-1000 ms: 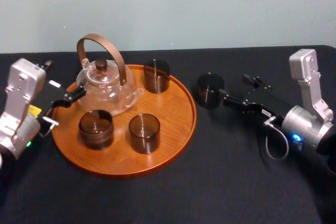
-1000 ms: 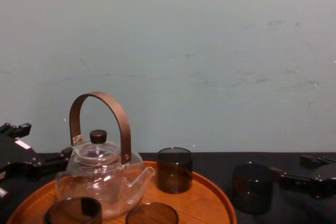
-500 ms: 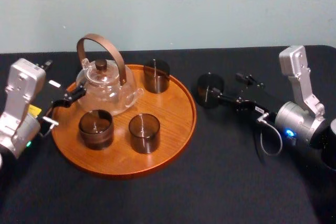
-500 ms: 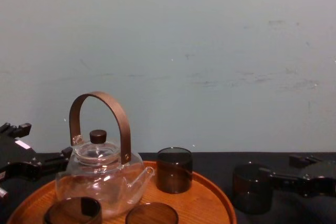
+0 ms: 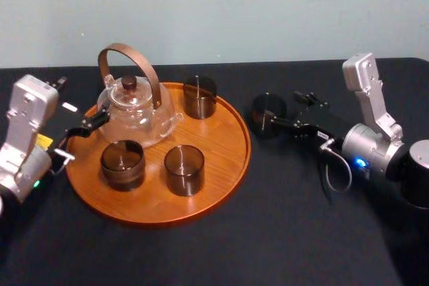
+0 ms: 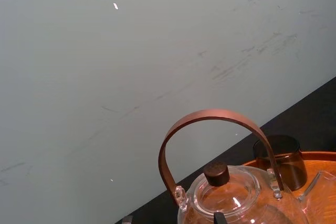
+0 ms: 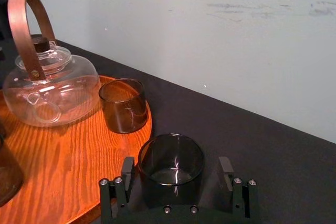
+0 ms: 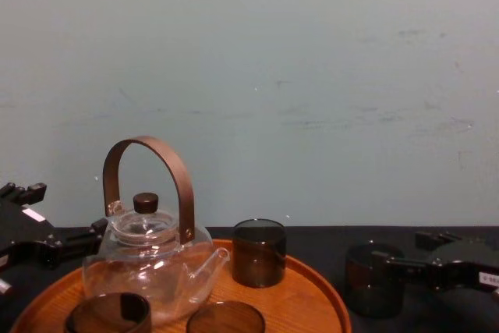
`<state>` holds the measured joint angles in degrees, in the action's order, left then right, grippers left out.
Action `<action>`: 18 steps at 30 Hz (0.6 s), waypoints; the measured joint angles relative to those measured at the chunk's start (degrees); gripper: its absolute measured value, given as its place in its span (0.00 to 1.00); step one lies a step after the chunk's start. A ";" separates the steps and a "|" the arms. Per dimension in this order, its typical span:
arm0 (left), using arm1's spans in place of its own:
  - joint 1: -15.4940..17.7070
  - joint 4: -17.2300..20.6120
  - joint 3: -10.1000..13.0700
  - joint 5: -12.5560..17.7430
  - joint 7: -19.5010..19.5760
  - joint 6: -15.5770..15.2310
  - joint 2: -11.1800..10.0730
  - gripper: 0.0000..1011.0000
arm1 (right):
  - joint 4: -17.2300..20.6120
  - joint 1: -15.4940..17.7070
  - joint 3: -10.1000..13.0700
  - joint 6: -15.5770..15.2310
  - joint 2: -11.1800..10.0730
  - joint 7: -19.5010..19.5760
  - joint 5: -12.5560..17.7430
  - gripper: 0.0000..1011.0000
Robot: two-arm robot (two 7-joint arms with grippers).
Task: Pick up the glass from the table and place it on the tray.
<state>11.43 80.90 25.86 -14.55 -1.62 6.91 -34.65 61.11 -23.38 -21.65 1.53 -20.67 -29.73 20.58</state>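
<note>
Right gripper (image 7: 176, 172) has slid in closer, and now its jaws sit spread on either side of the glass (image 5: 268, 110), not pinching it. That glass stands in the table's (image 5: 281, 219) far half, just off the tray's (image 5: 221, 179) right rim. Left gripper (image 5: 86, 127) hangs parked at the tray's left rim next to the teapot (image 5: 134, 108).

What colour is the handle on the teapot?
The handle is coppery brown, clearest in the left wrist view.

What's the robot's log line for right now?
right gripper: open, straddling smoky dark glass cup on black table | left gripper: parked by round orange-brown wooden tray
</note>
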 joint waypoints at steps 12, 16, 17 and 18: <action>0.00 0.00 0.00 0.00 0.00 0.00 0.00 0.99 | -4.86 -2.92 -0.77 1.48 1.76 -1.11 -1.30 0.99; 0.00 0.00 0.00 0.00 0.00 0.00 0.00 0.99 | -6.26 -3.75 -1.18 2.26 2.37 -1.70 -1.77 0.99; 0.00 0.00 0.00 0.00 0.00 0.00 0.00 0.99 | -6.26 -3.75 -1.18 2.26 2.37 -1.70 -1.77 0.99; 0.00 0.00 0.00 0.00 0.00 0.00 0.00 0.99 | -6.74 -4.03 -1.29 2.46 2.57 -1.85 -1.92 0.99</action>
<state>11.43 80.90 25.86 -14.55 -1.62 6.91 -34.65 54.37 -27.41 -22.94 3.99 -18.10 -31.57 18.66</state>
